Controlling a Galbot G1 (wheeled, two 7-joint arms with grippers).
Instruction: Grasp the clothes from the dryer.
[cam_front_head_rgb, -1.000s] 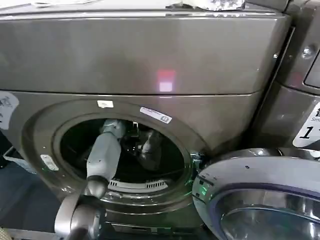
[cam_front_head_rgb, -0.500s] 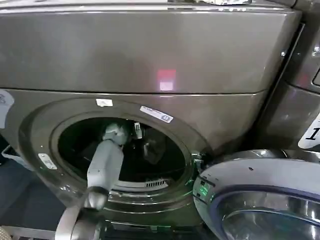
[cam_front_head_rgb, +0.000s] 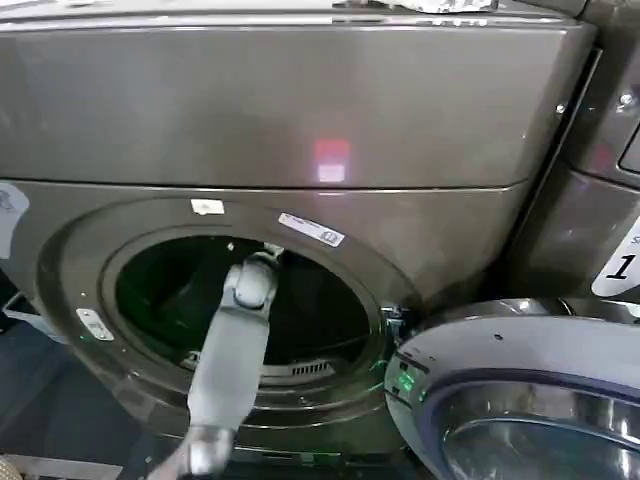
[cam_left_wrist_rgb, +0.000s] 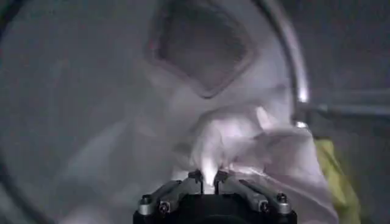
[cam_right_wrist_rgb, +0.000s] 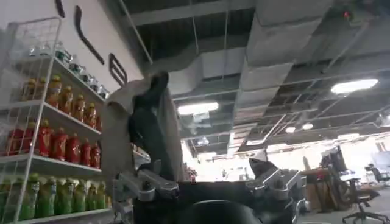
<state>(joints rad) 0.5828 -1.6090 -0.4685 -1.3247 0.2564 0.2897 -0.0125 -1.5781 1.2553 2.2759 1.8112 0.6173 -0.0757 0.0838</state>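
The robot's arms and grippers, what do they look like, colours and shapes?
The left arm is a smooth light-grey tube with rounded grey joints. The left gripper is black with silvery metal linkages, round bolts and two narrow dark fingertips. The right gripper has the same black body with silvery bolted linkages.

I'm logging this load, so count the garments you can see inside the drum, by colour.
White garment: 1, pinched in the left claw
Yellow-green garment: 1, beside it
Total: 2 seen in the dryer; the right claw is open, away from it.
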